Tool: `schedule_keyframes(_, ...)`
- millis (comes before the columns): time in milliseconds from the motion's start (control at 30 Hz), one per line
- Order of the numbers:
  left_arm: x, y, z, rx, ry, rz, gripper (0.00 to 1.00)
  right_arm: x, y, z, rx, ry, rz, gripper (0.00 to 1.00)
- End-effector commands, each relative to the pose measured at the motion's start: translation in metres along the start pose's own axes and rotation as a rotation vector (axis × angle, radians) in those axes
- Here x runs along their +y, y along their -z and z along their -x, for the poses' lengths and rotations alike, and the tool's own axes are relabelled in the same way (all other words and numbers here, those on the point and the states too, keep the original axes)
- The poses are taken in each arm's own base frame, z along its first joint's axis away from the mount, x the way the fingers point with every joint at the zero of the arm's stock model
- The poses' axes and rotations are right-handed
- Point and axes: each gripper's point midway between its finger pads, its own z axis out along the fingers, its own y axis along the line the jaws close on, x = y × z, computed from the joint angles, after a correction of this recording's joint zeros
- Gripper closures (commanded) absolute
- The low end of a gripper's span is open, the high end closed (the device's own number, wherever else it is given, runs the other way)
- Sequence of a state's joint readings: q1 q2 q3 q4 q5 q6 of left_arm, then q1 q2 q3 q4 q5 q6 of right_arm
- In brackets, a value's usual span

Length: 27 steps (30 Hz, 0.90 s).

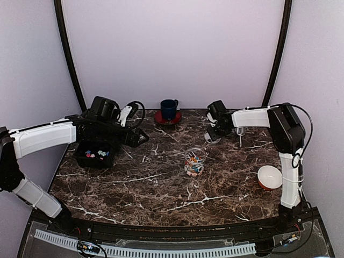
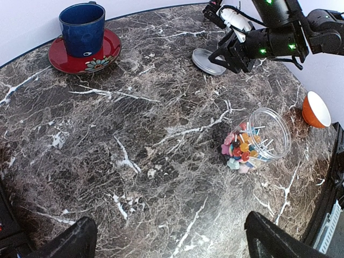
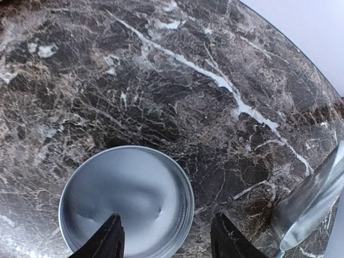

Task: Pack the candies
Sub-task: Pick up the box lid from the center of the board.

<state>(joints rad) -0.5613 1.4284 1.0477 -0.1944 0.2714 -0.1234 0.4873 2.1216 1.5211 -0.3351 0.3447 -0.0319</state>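
The candies (image 2: 242, 149) are small multicoloured pieces with thin pale sticks, heaped in a clear jar (image 1: 194, 161) near the table's middle; the jar (image 2: 264, 138) has no lid on. More candies (image 1: 97, 154) lie in a black tray (image 1: 80, 157) at the left. The silver lid (image 3: 126, 199) lies flat on the marble at the back right. My right gripper (image 3: 167, 242) is open just over the lid's right rim, one finger above the lid, the other outside it. My left gripper (image 2: 172, 242) is wide open above bare marble, left of the jar, holding nothing.
A blue cup (image 1: 169, 108) stands on a red saucer (image 1: 159, 117) at the back centre. An orange-and-white bowl (image 1: 270, 177) sits near the right arm's base. A shiny metal spoon-like piece (image 3: 312, 201) lies right of the lid.
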Motion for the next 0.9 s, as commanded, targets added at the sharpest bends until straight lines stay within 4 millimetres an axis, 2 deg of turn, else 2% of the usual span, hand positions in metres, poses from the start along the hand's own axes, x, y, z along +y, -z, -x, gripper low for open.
schedule_keyframes(0, -0.003, 0.007, 0.006, -0.032, -0.02, -0.001, 0.01, -0.007, -0.012, -0.003, 0.034, -0.019, -0.036, 0.45)
schedule_keyframes(333, -0.003, 0.007, 0.007, -0.034, -0.022, 0.0, 0.01, -0.01, -0.011, -0.003, 0.033, -0.039, -0.027, 0.44)
schedule_keyframes(500, -0.003, 0.008, 0.007, -0.035, -0.023, 0.005, 0.01, -0.016, 0.0, 0.0, 0.027, -0.065, -0.026, 0.44)
schedule_keyframes(667, -0.003, 0.009, 0.008, -0.039, -0.025, 0.01, 0.01, -0.027, 0.019, 0.001, -0.007, -0.242, 0.039, 0.45)
schedule_keyframes(867, -0.003, 0.01, 0.009, -0.042, -0.027, 0.009, 0.01, -0.025, 0.031, -0.004, -0.051, -0.456, 0.168, 0.49)
